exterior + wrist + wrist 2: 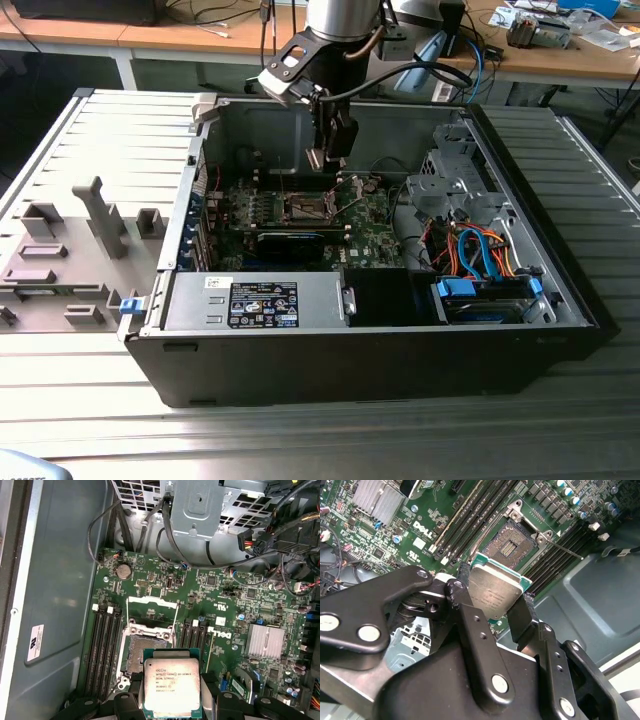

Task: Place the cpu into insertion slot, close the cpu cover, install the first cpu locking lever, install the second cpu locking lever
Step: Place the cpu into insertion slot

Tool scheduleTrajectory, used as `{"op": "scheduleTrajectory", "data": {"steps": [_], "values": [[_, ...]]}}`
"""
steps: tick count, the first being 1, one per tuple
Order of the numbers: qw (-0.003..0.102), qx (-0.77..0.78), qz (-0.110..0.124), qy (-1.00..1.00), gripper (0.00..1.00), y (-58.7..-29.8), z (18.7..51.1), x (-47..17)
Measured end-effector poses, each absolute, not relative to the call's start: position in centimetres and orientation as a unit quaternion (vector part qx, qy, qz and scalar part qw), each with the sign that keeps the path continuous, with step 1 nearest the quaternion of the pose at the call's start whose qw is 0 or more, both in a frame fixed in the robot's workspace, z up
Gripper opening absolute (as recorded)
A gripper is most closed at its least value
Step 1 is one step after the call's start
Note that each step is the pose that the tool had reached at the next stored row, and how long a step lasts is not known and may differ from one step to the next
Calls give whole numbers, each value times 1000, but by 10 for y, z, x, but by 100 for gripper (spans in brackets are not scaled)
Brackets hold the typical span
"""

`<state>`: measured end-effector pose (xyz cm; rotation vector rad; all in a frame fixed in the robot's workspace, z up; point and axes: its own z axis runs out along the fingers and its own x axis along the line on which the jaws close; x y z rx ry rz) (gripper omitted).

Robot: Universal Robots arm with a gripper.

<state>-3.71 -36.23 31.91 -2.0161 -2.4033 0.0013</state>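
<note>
**A:** Where is the cpu, the small flat square chip with the silvery-grey metal top and green edge?

**B:** The two black fingers of the gripper pinch it by opposite edges. It hangs in the air above the board.

**A:** And the insertion slot?

**B:** That square socket with the dark centre lies bare, near the chip but apart from it. The cpu cover, a thin silvery metal frame, stands swung open beside the socket.

**A:** Around that?

**B:** The green circuit board, which sits inside an open black computer case lying on its side.
</note>
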Motion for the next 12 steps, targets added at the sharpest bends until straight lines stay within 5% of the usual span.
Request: {"op": "scheduleTrajectory", "data": {"steps": [12], "values": [[2,-648,0,-761,54,-362,319,-37]]}}
